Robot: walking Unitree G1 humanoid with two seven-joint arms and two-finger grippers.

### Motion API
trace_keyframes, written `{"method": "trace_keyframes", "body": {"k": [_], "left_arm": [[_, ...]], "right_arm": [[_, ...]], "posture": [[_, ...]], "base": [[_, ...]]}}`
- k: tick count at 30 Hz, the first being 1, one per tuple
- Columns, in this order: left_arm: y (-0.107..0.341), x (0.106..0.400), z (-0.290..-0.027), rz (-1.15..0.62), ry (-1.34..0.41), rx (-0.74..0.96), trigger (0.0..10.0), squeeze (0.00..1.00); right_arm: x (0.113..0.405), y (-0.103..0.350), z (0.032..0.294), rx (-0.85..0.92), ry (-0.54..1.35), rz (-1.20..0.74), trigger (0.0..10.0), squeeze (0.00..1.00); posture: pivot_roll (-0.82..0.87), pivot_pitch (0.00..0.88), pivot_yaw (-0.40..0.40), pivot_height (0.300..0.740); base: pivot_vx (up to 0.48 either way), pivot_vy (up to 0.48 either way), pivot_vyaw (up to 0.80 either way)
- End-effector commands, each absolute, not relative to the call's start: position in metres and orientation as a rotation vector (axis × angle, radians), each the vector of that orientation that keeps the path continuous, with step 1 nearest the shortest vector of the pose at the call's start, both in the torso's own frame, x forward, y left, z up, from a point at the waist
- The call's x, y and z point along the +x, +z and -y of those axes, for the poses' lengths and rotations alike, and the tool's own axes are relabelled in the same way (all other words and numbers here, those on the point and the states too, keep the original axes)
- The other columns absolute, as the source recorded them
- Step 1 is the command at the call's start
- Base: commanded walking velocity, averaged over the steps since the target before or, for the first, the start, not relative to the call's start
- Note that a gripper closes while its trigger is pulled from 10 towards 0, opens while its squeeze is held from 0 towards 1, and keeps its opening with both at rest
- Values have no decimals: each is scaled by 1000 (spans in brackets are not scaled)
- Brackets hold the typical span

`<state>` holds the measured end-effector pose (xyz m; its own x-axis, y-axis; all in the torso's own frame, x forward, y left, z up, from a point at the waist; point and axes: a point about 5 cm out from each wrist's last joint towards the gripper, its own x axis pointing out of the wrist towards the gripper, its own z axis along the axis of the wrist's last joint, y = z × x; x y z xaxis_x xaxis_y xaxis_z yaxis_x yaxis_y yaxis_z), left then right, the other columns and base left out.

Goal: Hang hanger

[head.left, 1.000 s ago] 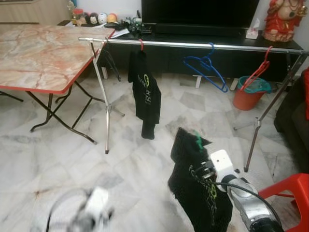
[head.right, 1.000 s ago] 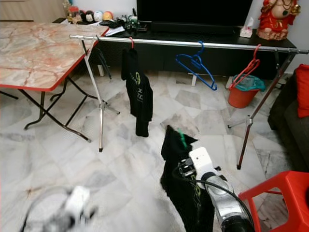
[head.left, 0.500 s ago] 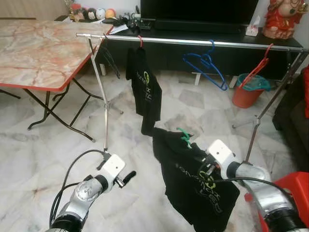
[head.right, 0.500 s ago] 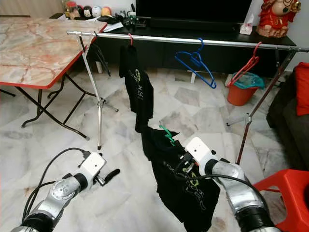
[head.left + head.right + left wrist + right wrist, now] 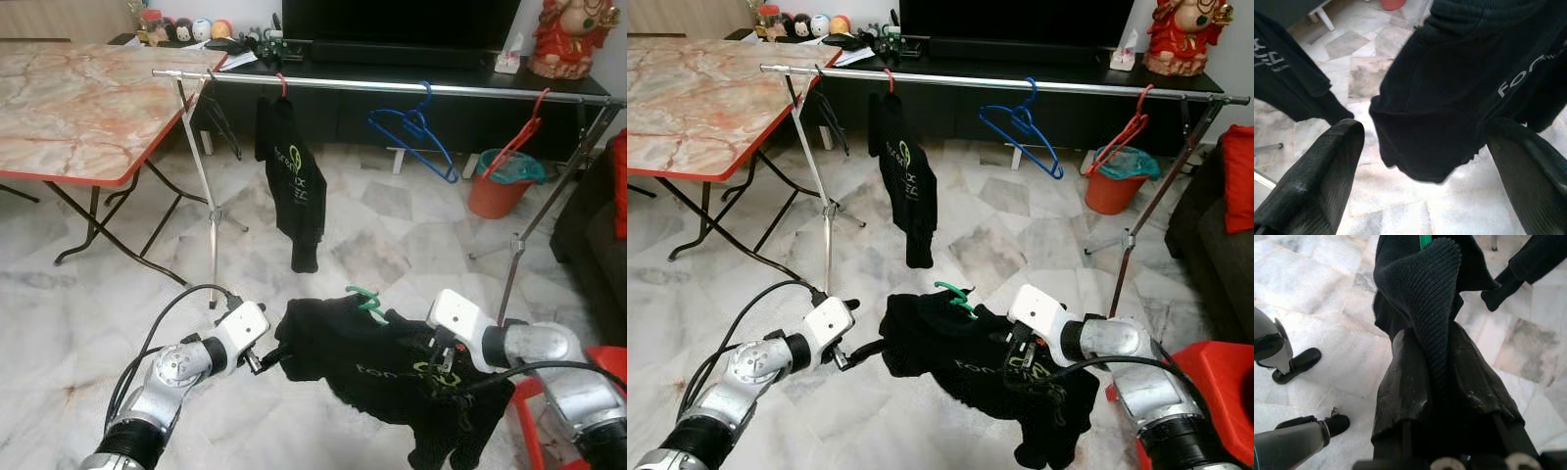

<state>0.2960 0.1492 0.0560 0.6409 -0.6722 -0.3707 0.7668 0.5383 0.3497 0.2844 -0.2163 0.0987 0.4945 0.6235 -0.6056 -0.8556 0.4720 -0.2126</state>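
Between both tools, black shirt (image 5: 392, 357) stretches sideways (green hanger (image 5: 366, 299) atop).

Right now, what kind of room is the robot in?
Most likely a living room in a home. A big dark TV sits on a low black cabinet, a marble-look folding table stands to the left, and a shirt hangs on a metal clothes rail over the tiled floor.
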Motion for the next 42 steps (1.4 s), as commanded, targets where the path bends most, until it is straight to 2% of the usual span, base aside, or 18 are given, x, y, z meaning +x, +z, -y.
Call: {"method": "trace_keyframes", "body": {"k": [1,8,24,39,40,41,42], "left_arm": [[58,297,-150,-217,-898,525,10000,0],[46,293,-153,-289,-950,606,10000,0],[34,299,-164,-371,-799,519,10000,0],[22,298,-163,-433,-781,462,10000,0],[21,297,-162,-438,-792,459,6000,0],[20,296,-162,-443,-802,457,0,0],[19,295,-162,-448,-814,458,0,0]], "right_arm": [[288,113,214,-558,972,-445,10000,0],[284,131,207,-548,1072,-406,10000,0],[271,143,207,-550,1181,-427,10000,0],[264,160,204,-522,1251,-408,10000,0],[264,160,204,-522,1250,-408,10000,0],[264,160,204,-522,1249,-409,10000,0],[265,160,204,-523,1248,-410,10000,0]], "posture": [[-122,0,-12,740],[-130,0,-4,740],[-145,0,12,740],[-156,0,9,740],[-155,0,10,740],[-155,0,10,740],[-155,0,10,740]], "base": [[0,0,0],[0,0,0],[0,0,0],[0,0,0],[0,0,0],[0,0,0],[0,0,0]]}}
